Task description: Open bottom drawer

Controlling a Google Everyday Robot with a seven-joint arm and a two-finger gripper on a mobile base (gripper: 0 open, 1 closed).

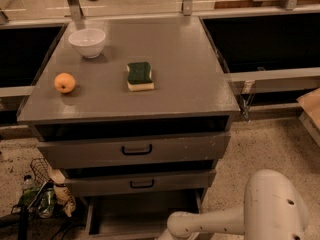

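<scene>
Evidently the bottom drawer sits partly out beneath the two larger fronts. Its bare inside shows, but its front and handle drop below my line of sight. To finish well, I'd say the pull should run straight out along the slides, level and slow, with no sideways twist, since a bag and cables crowd the floor left of the cabinet. The white arm reaches in low from the right, its forearm nearly horizontal toward the drawer's front. The claw lies past the bottom of view, so I cannot tell whether it is apart or clamped.
</scene>
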